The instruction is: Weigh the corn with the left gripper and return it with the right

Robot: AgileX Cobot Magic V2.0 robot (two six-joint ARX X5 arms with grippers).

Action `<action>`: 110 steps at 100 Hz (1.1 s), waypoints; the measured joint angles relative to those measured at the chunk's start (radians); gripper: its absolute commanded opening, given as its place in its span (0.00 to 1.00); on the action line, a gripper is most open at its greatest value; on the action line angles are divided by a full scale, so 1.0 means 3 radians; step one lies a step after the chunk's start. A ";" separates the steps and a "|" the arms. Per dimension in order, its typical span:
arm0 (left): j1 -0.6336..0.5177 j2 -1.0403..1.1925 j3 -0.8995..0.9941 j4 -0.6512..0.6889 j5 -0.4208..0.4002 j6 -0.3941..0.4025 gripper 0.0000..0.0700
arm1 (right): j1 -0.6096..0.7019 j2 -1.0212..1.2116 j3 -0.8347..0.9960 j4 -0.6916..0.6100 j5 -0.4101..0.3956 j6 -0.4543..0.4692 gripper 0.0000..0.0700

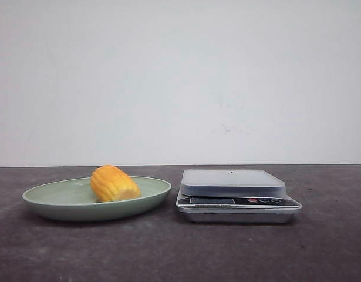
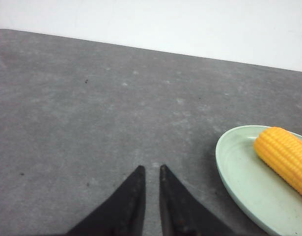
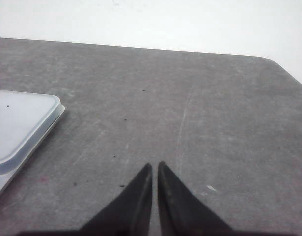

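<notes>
The yellow-orange corn (image 1: 114, 184) lies on a pale green plate (image 1: 51, 197) at the left of the table. It also shows in the left wrist view (image 2: 283, 156), on the plate (image 2: 239, 177). A silver kitchen scale (image 1: 236, 194) with a pale platform stands right of the plate, nothing on it. My left gripper (image 2: 151, 169) is shut and empty over bare table, beside the plate and apart from it. My right gripper (image 3: 154, 166) is shut and empty over bare table, beside the scale's platform (image 3: 18, 128). Neither gripper shows in the front view.
The dark grey tabletop (image 1: 180, 252) ends at a white wall behind. The right wrist view shows the table's rounded far corner (image 3: 273, 61).
</notes>
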State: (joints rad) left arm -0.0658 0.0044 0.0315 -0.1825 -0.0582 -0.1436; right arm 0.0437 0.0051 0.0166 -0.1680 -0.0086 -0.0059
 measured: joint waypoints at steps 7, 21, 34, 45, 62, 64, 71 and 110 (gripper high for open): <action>0.0000 0.0000 0.0000 0.0000 0.0000 0.0000 0.04 | 0.0000 0.0000 0.0000 -0.0003 0.0000 0.0000 0.02; 0.0000 0.0000 0.0000 0.0000 0.0000 -0.0001 0.04 | 0.0000 0.0000 0.0000 -0.0004 -0.0038 0.0022 0.02; 0.0000 0.0000 0.0000 0.0000 0.0000 0.0000 0.04 | 0.0001 0.0000 0.0000 -0.0018 -0.0062 0.0046 0.02; 0.0000 0.0000 0.0000 0.0000 0.0000 0.0000 0.04 | 0.0001 0.0000 0.0000 -0.0020 -0.0062 0.0051 0.02; 0.0000 0.0000 0.0000 0.0001 -0.0003 0.0000 0.02 | 0.0001 0.0000 0.0000 -0.0009 -0.0064 0.0198 0.01; 0.0000 0.0000 0.0000 0.0005 -0.0003 -0.0001 0.02 | 0.0001 0.0000 0.0000 0.0003 -0.0064 0.0223 0.01; 0.0000 0.0000 0.0000 0.0066 -0.0005 -0.0019 0.02 | 0.0001 0.0000 0.0003 0.0069 -0.0062 0.0318 0.00; 0.0000 0.0613 0.0966 -0.0025 0.0017 -0.0773 0.02 | 0.0001 0.0757 0.1352 -0.0151 -0.0060 0.0910 0.00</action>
State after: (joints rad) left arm -0.0658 0.1883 0.3214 -0.1902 -0.0532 -0.3756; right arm 0.0441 0.2321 0.4221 -0.2134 -0.0265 0.2672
